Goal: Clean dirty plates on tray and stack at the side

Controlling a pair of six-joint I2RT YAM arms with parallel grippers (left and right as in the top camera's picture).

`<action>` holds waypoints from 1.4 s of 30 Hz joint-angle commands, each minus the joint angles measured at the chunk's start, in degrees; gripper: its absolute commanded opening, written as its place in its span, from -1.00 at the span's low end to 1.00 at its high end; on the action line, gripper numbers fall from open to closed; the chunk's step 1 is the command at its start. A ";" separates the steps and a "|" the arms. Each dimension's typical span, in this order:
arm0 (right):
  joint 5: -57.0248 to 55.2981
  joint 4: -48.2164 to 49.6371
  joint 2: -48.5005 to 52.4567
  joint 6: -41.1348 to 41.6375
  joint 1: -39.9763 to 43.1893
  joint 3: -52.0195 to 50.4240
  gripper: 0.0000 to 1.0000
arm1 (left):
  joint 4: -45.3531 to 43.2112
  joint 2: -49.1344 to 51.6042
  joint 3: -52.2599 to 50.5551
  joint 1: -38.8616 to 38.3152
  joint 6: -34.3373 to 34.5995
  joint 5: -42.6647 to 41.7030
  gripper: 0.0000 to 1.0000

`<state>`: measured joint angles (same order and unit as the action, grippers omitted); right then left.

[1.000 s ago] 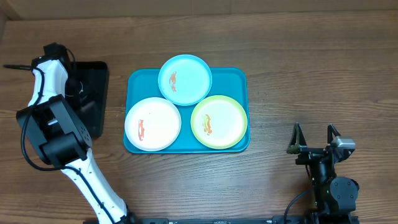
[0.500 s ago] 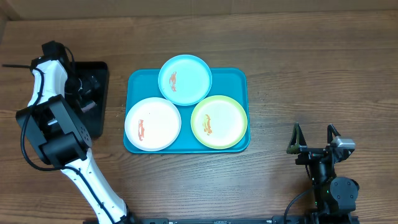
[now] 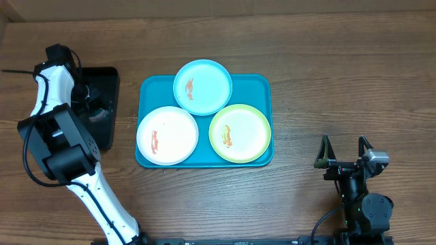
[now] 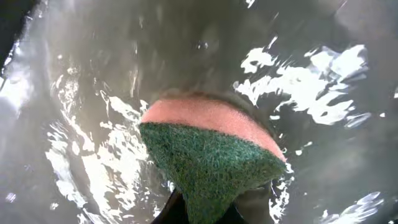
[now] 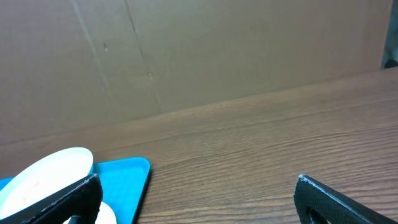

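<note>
Three plates lie on the teal tray (image 3: 259,84): a light blue plate (image 3: 202,86) at the back, a white plate (image 3: 167,135) front left, a yellow-green rimmed plate (image 3: 239,133) front right. Each carries an orange-red smear. My left gripper (image 3: 94,95) is down in the black tray (image 3: 107,79) and is shut on a green-and-pink sponge (image 4: 211,152) in water. My right gripper (image 3: 344,154) is open and empty, resting at the front right, apart from the tray; its view shows the tray corner (image 5: 127,177) and a plate edge (image 5: 50,171).
The black tray of water stands left of the teal tray. Bare wooden tabletop (image 3: 340,82) lies to the right of the teal tray. A cardboard wall (image 5: 186,50) stands behind the table.
The left gripper has shifted slightly inside the black tray. The plates and the right arm have not moved.
</note>
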<state>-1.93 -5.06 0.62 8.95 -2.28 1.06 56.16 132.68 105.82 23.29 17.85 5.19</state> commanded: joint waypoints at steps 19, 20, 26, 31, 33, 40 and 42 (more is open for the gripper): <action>-0.55 0.46 -0.46 -0.44 0.11 -0.59 1.00 | 17.11 -9.44 21.35 -0.07 0.55 -3.67 -0.92; -0.55 0.44 -0.46 -0.44 0.11 -0.59 1.00 | 16.92 -9.07 20.81 -0.07 0.57 -3.45 -0.92; -0.55 0.44 -0.46 -0.44 0.11 -0.59 1.00 | 7.43 -3.78 8.59 -0.07 0.57 -3.96 -0.92; -0.55 0.44 -0.46 -0.44 0.11 -0.59 1.00 | 9.66 -1.79 9.97 0.76 -1.16 -3.74 -0.92; -0.55 0.44 -0.46 -0.44 0.11 -0.59 1.00 | 13.00 -3.23 14.05 0.81 -1.16 -3.78 -0.92; -0.55 0.44 -0.46 -0.44 0.11 -0.59 1.00 | 20.94 -8.44 23.76 0.79 -1.20 -3.43 -0.92; -0.55 0.44 -0.46 -0.44 0.11 -0.59 1.00 | 20.70 -7.93 22.88 0.79 -1.16 -1.51 -0.91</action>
<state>-1.91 -5.02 0.62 8.93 -2.28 1.06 76.62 127.26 127.85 23.68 17.74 1.93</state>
